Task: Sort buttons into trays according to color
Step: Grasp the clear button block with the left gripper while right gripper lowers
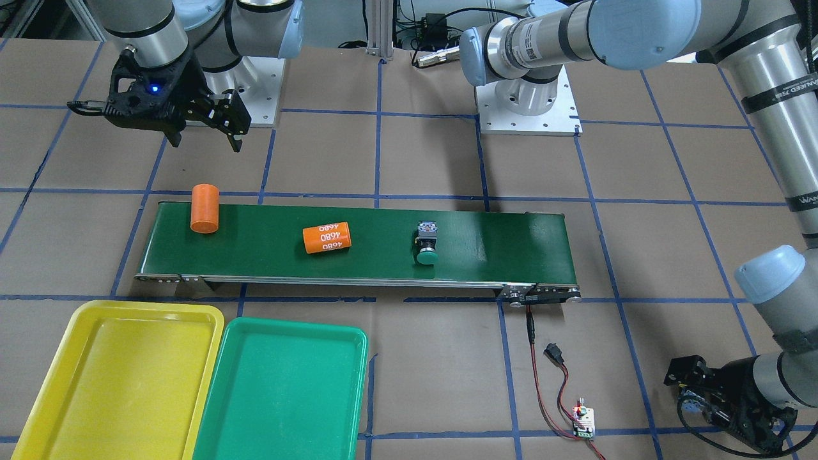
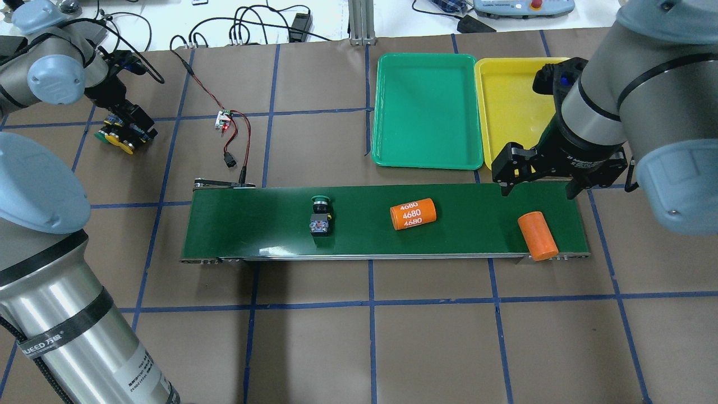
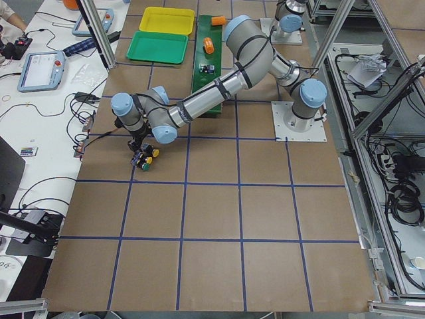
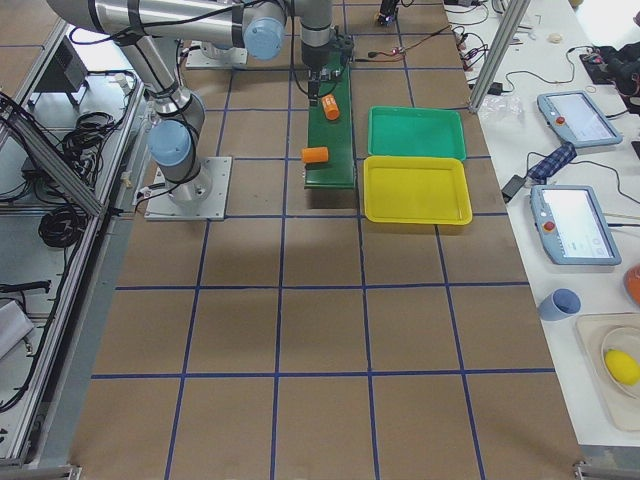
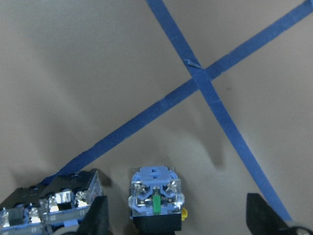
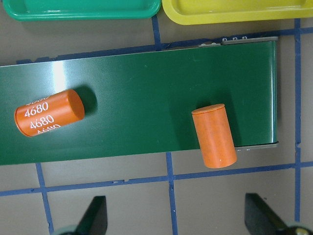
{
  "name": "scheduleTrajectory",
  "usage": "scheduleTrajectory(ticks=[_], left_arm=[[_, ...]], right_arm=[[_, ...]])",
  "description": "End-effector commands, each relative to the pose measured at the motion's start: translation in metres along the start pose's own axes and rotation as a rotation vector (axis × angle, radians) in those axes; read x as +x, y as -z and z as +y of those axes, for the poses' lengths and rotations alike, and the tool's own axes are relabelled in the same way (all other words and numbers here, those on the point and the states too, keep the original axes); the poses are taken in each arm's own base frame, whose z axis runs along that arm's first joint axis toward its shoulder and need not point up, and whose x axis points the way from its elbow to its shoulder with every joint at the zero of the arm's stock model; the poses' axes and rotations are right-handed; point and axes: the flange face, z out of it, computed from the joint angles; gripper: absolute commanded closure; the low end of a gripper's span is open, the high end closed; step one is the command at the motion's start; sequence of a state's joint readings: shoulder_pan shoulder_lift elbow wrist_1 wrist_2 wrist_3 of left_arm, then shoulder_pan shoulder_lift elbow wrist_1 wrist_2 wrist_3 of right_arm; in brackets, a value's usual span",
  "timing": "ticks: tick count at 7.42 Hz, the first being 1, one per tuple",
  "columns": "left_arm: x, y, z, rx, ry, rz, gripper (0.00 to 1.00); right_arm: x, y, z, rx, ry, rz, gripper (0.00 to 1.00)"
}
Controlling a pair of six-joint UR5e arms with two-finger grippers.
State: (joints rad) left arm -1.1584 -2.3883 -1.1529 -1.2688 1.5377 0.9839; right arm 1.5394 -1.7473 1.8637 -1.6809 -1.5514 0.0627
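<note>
The left hand [image 2: 130,128] hangs wide open over a few buttons [image 2: 119,141] at the left end of the desk [image 2: 336,336]. 1 button [image 5: 156,198] sits right between its fingers [image 5: 98,218], blue end toward the hand, so I think it should go straight down and close. 1 green button [image 2: 320,216] lies on the belt [image 2: 460,238]. The right hand [image 2: 537,188], open too, hangs near the green tray [image 2: 426,112] and yellow tray [image 2: 507,106].
</note>
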Motion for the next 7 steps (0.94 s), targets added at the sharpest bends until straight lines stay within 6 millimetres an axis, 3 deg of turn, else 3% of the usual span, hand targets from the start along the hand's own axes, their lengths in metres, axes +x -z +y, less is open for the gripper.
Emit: scheduleTrajectory(ticks=[1,2,3,4,6,7], left_arm=[[0.0,-0.003,-0.001,-0.002,0.004,0.003,0.0],[-0.003,-0.006,-0.002,0.003,0.001,-0.001,0.0],[-0.006,-0.009,0.0,-0.002,-0.005,-0.006,0.84],[-0.009,-0.007,0.004,-0.044,-0.002,-0.037,0.95],[-0.006,0.003,0.004,-0.042,0.002,-0.04,1.0],[0.017,0.027,0.002,-0.066,0.016,-0.001,1.0]], right_arm=[[-0.005,0.0,0.002,-0.001,0.002,0.003,0.0],[-0.009,-0.001,0.003,-0.003,0.01,0.003,0.0],[-0.009,-0.002,0.003,-0.004,0.01,0.005,0.0],[-0.009,-0.002,0.003,-0.004,0.01,0.005,0.0],[-0.009,-0.002,0.003,-0.003,0.008,0.003,0.0],[-0.009,-0.003,0.003,-0.006,0.011,0.002,0.0]])
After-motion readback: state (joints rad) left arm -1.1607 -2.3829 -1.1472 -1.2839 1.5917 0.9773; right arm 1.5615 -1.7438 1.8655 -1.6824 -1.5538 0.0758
